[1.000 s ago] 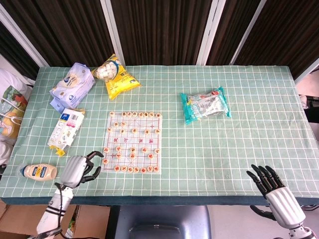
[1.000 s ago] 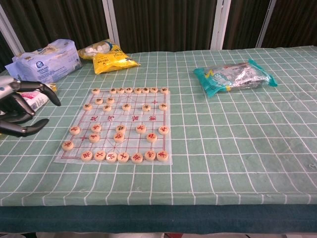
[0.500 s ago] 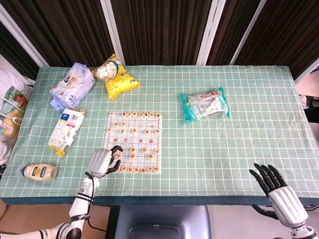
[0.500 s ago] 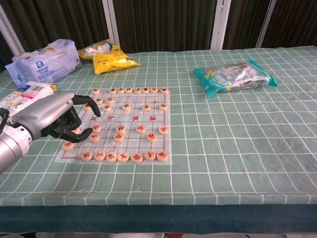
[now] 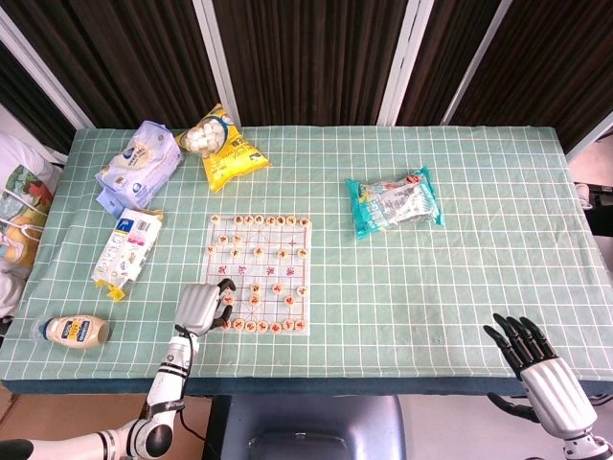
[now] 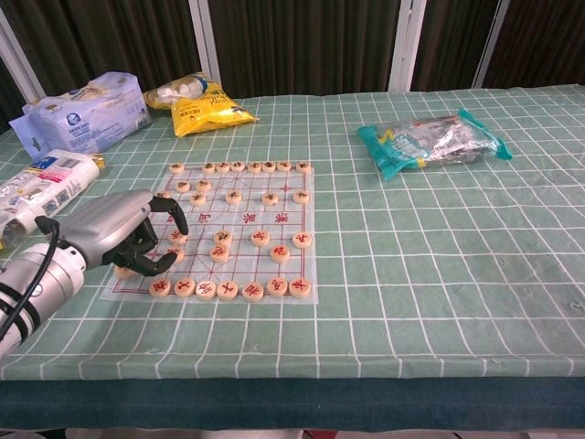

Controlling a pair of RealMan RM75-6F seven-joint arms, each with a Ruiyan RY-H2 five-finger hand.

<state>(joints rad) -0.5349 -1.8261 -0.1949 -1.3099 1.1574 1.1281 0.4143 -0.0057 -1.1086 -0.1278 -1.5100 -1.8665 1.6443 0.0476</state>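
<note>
The left hand (image 6: pixel 123 236) hovers with fingers curled over the near left corner of the translucent red-lined chess board (image 6: pixel 239 224), perhaps pinching a round wooden piece (image 6: pixel 125 270); I cannot tell. The right hand (image 5: pixel 536 362) hangs spread and empty off the table's near right corner.

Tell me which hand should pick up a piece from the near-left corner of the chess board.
Left hand: it hovers over the chess board corner. The right hand is far off.
</note>
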